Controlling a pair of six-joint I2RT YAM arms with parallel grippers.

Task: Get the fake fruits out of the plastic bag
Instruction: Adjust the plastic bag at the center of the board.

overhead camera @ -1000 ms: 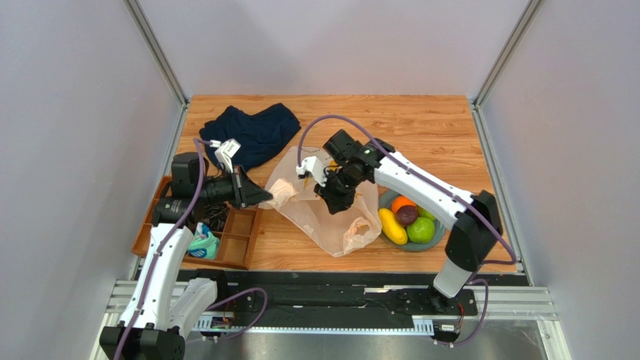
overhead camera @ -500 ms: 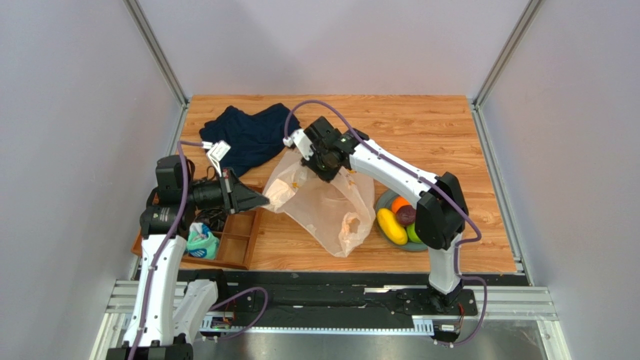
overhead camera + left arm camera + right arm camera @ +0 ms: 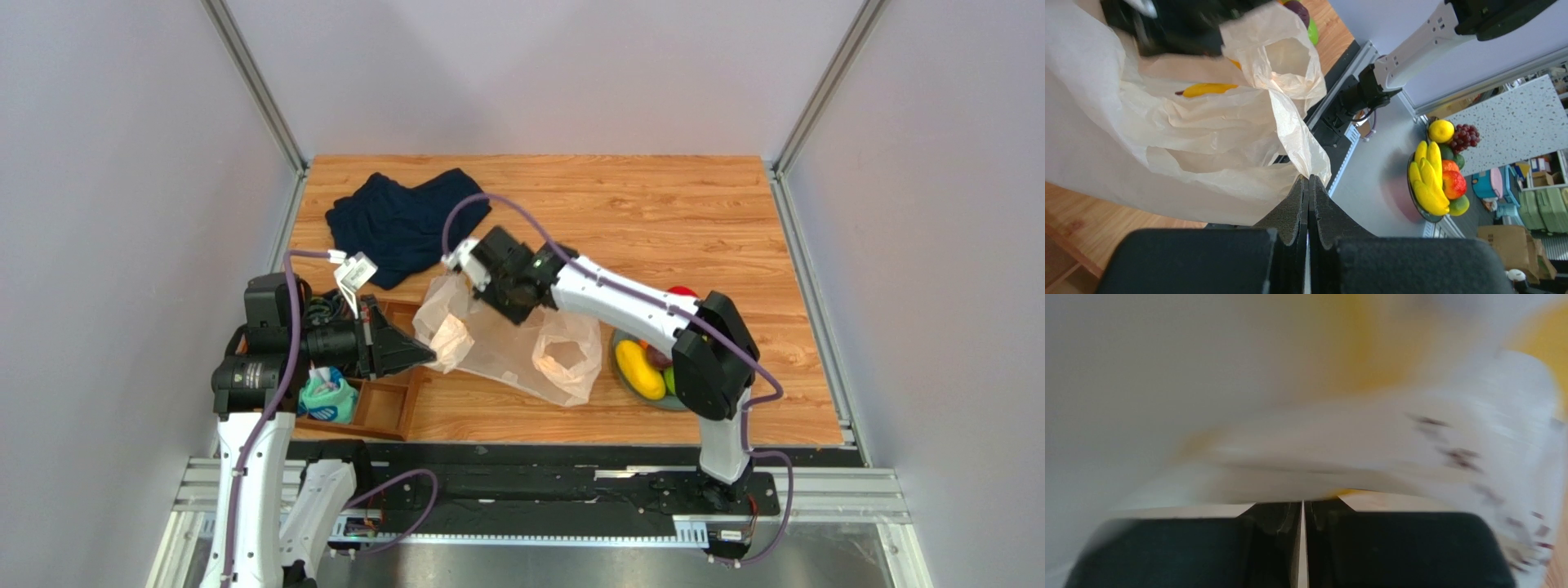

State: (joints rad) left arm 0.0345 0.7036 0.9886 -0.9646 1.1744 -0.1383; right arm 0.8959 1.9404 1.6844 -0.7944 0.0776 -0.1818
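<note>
Gray walls stand around a wood counter (image 3: 736, 208). On the middle of it lies the bag (image 3: 509, 349), thin and creamy, all crinkled. Its left end and its top are pulled up off the wood, and the rest sags down. A yellow mark (image 3: 1204, 90) shows through the thin side. I cannot tell if any fruit is inside.

The left fingers (image 3: 1315, 202) are pressed tight together on the bag's left edge. The right fingers (image 3: 1310, 514) are squeezed together too, and they pinch the top of the bag. That view is very blurry.

Just to the right of the bag sits a bowl (image 3: 646, 401) with the fruits in it. A banana (image 3: 638, 368) lies at its left side. The right arm hides most of the others. A red thing (image 3: 681, 294) peeks out behind that arm.

Far back on the left lies a dark blue cloth (image 3: 405, 221). A wood tray (image 3: 390, 398) sits at the near left, with a teal sock (image 3: 325, 395) in it.
</note>
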